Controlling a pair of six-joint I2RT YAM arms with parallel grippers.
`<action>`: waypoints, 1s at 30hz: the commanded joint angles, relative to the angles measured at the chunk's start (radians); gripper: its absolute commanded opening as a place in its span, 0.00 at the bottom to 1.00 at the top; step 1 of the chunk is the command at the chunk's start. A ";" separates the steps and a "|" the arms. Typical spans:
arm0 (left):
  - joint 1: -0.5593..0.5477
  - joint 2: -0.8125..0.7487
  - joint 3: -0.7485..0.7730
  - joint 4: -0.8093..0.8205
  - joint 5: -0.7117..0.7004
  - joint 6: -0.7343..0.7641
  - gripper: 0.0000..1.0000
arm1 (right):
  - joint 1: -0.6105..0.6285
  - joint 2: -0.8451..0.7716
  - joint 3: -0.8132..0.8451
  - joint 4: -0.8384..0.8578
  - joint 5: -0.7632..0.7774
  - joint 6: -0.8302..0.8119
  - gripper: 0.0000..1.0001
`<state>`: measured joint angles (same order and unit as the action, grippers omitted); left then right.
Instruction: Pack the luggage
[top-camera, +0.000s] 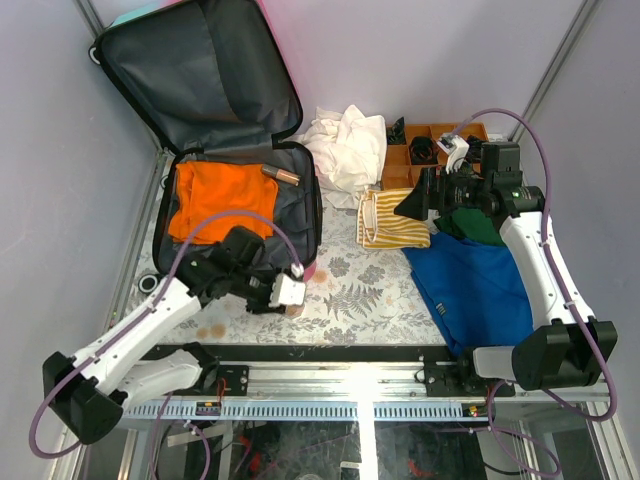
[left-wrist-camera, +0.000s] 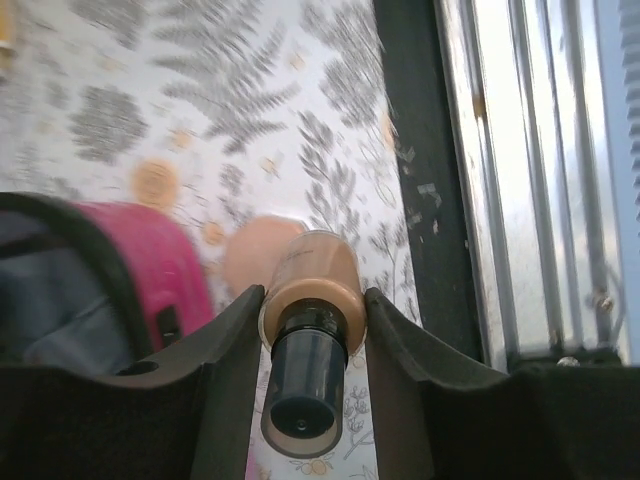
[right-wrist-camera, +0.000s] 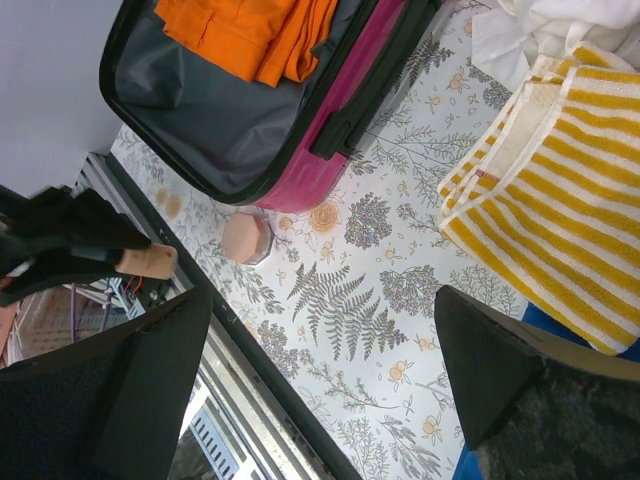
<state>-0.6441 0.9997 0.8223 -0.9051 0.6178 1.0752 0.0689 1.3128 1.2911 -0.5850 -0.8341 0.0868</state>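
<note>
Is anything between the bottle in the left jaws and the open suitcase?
Nothing loose. Only the suitcase's own pink side wall rises between the bottle and the lining; a round peach jar sits just outside that wall.

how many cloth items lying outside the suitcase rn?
4. White cloth right of the luggage, yellow-striped cloth just nearer, blue cloth near right, dark green cloth partly under the right arm. More could be hidden beneath these.

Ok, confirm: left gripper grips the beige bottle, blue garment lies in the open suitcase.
One error: the garment in the suitcase is orange, not blue, per the top view. The left gripper does grip the beige bottle.
</note>
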 joint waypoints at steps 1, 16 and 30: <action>0.092 -0.004 0.166 -0.010 0.129 -0.273 0.20 | -0.004 -0.029 0.012 0.034 -0.051 0.014 0.99; 0.577 0.501 0.454 0.539 0.078 -0.924 0.21 | -0.005 -0.038 0.000 0.056 -0.076 0.050 0.99; 0.534 0.917 0.651 0.845 -0.083 -1.149 0.22 | -0.006 0.014 -0.002 0.062 -0.080 0.056 0.99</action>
<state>-0.0788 1.8549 1.3911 -0.2226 0.5911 0.0036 0.0689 1.3125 1.2907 -0.5625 -0.8837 0.1322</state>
